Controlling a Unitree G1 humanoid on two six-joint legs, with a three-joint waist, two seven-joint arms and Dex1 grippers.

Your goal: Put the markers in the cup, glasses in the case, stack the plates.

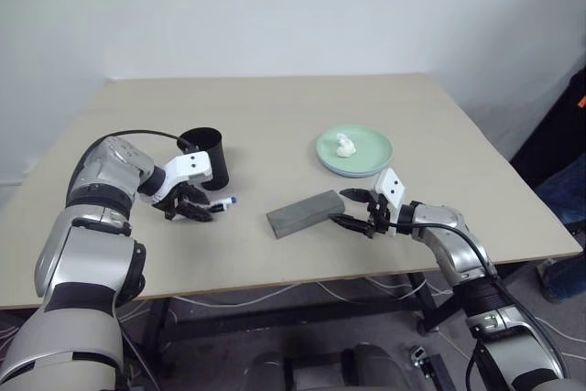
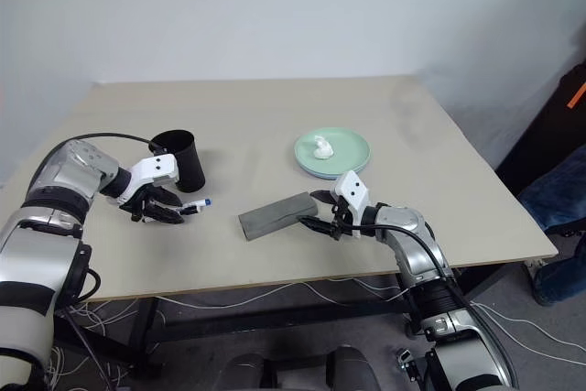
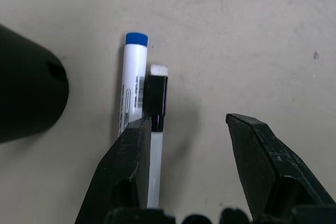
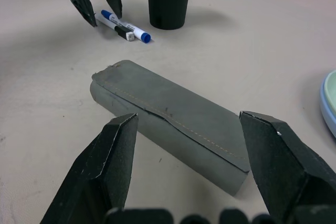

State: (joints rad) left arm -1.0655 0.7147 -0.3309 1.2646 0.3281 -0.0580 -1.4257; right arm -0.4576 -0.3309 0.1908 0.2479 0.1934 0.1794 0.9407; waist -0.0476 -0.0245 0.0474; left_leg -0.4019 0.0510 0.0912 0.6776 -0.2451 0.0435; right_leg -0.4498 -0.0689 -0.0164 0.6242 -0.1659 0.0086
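Between your right gripper's (image 4: 184, 166) wide-spread fingers lies the shut case (image 4: 170, 120), untouched. Your left gripper (image 3: 189, 171) hangs open over two markers (image 3: 140, 85) lying by one finger, beside the cup (image 1: 203, 157).

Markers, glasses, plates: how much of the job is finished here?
Plates look stacked, green over blue. The case lies shut; whether the glasses are inside cannot be told. Two markers still lie on the table beside the cup, with the open left gripper over them. The right gripper is open at the case.
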